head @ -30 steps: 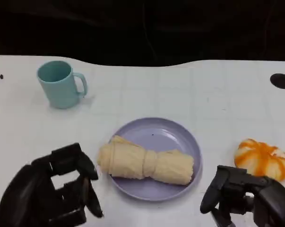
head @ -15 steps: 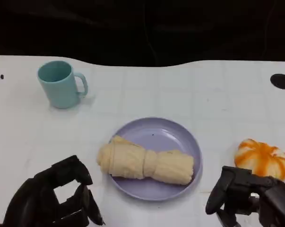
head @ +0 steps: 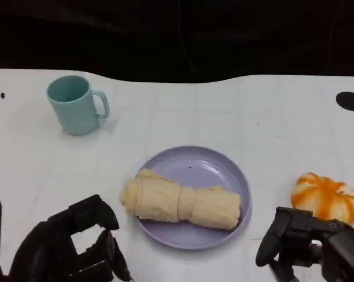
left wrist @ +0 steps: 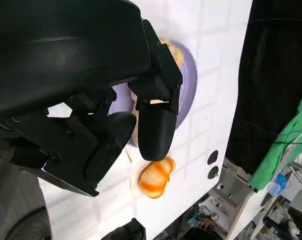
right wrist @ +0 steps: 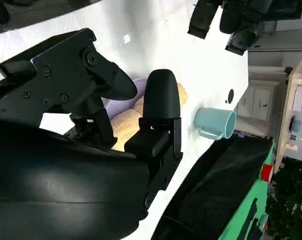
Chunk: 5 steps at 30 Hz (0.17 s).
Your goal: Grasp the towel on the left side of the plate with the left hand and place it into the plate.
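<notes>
1. Cream-yellow towel (head: pixel 180 203): rolled and cinched at its middle, it lies across the near half of the plate (head: pixel 221 167). Its left end reaches over the plate's left rim; the right end sits inside the rim. You can also find it past the fingers in the left wrist view (left wrist: pixel 174 53) and in the right wrist view (right wrist: pixel 128 120).
2. Lavender plate: round and shallow, it rests flat on the surface (head: pixel 235 111) at the middle of your head view. Its far half is bare.
3. Left hand (head: pixel 68 247): black, low at the left of the head view, just beside the plate's left edge and apart from the towel. You will see its fingers (head: pixel 109 257) loosely curled with gaps between them and nothing in them, but count them as closed.
4. Right hand (head: pixel 309 244): black, low at the right, near the plate's right rim and touching neither plate nor towel. Its fingers (head: pixel 270 238) are bent downward; they seem to hold nothing, though your head view cuts off the lower part.
5. Teal mug (head: pixel 76 104): upright at the far left of the surface, handle turned to the right, well apart from the plate.
6. Orange-and-white pumpkin-shaped object (head: pixel 326 197): sits on the surface to the right of the plate, just beyond the right hand.
7. White surface: faint grid lines cross it, and a black round mark (head: pixel 349 100) sits near its far right edge.
</notes>
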### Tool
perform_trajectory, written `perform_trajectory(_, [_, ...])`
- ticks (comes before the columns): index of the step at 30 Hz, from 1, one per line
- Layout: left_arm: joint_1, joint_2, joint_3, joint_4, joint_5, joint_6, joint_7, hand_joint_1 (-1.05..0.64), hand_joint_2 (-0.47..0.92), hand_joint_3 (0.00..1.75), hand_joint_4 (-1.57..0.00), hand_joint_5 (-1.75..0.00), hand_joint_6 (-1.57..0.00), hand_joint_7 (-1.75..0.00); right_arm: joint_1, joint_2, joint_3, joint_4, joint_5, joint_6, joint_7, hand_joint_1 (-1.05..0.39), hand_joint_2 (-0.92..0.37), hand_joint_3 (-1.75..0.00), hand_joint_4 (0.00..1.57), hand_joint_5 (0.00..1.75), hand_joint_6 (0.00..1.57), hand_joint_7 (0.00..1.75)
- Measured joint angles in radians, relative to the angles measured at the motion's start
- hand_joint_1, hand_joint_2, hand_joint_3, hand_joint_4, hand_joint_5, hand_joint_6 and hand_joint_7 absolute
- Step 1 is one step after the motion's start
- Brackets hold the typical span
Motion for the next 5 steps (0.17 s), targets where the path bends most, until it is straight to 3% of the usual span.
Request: perform_trajectory(5, [0.0, 0.011, -0.007, 0.006, 0.0, -0.009, 0.0, -0.09, 0.48, 1.45, -0.85, -1.75, -0.68, -1.74, 0.0, 0.003, 0.001, 0.006, 0.0, -0.011, 0.0, -0.11, -0.56, -1.09, 0.76, 1.71, 0.69, 1.36])
